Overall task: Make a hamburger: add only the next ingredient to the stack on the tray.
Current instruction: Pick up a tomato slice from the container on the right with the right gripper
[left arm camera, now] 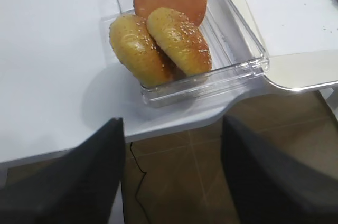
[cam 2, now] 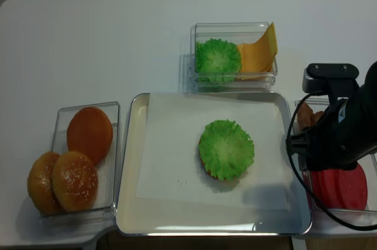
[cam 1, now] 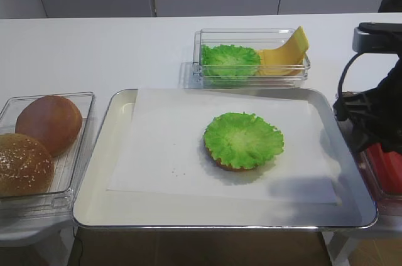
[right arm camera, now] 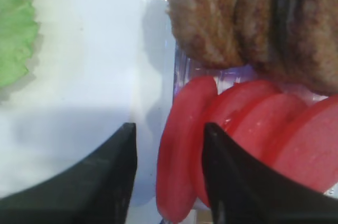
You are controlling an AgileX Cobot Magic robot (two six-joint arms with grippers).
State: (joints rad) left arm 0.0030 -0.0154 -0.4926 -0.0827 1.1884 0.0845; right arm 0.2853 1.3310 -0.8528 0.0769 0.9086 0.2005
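The stack (cam 1: 243, 140), a bun half under a frilly green lettuce leaf, lies mid-tray on the white paper; its edge shows in the right wrist view (right arm camera: 13, 34). The silver tray (cam 1: 119, 112) fills the table's middle. Overlapping red tomato slices (right arm camera: 264, 134) stand in a clear bin to the tray's right (cam 2: 339, 188). My right gripper (right arm camera: 169, 127) is open above that bin, over the leftmost tomato slice (right arm camera: 182, 150). Neither finger is against the slice. My left gripper (left arm camera: 172, 121) hangs open off the table's front edge, empty.
Dark brown patties (right arm camera: 253, 18) sit just behind the tomato slices. A clear bin of bun halves (cam 1: 38, 143) stands left of the tray. Another bin behind the tray holds a lone lettuce leaf (cam 1: 229, 60) and yellow cheese (cam 1: 286, 53).
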